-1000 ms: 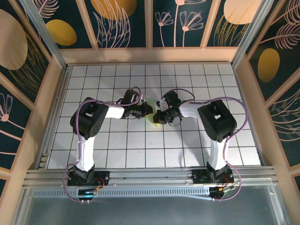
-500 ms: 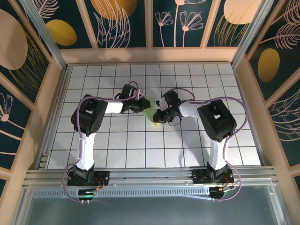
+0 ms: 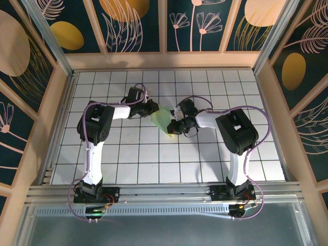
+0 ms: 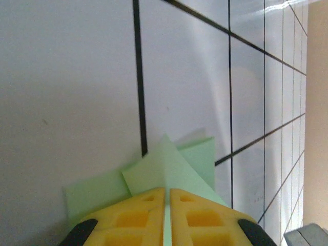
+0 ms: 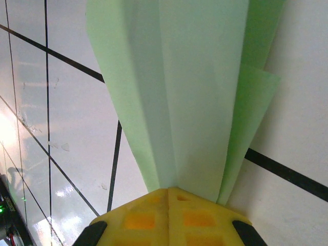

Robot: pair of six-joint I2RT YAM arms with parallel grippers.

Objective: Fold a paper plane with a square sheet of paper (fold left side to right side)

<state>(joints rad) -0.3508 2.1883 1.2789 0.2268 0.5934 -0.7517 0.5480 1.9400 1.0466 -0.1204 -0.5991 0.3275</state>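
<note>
- The left gripper (image 3: 154,109) and the right gripper (image 3: 174,126) are meeting near the middle of the table, the right one pinching one end of the pale-green paper (image 3: 163,119) and the left one sliding along it to smooth the fold.
- On the left wrist view, the yellow fingers (image 4: 138,215) are sitting almost together, pressing on thin layers of paper (image 4: 169,164) that are fanning out over a black grid line.
- On the right wrist view, the fingers (image 5: 195,215) are closing tight on the narrow end of the paper (image 5: 195,92), which is spreading away in several long creased flaps.
- Judging by those layers, the folding is well along, and the sheet is looking more like a dart than a square.
- The next move is probably asking for one side to be swung across onto the other while the opposite grip is anchoring the crease; a slip could be skewing the edges.
- The white tiled table (image 3: 128,154) is lying flat and glossy, catching glare.
- Wooden framing (image 3: 164,60) and dark floral panels (image 3: 138,31) are enclosing it, with a metal rail (image 3: 164,192) running along the near edge.
</note>
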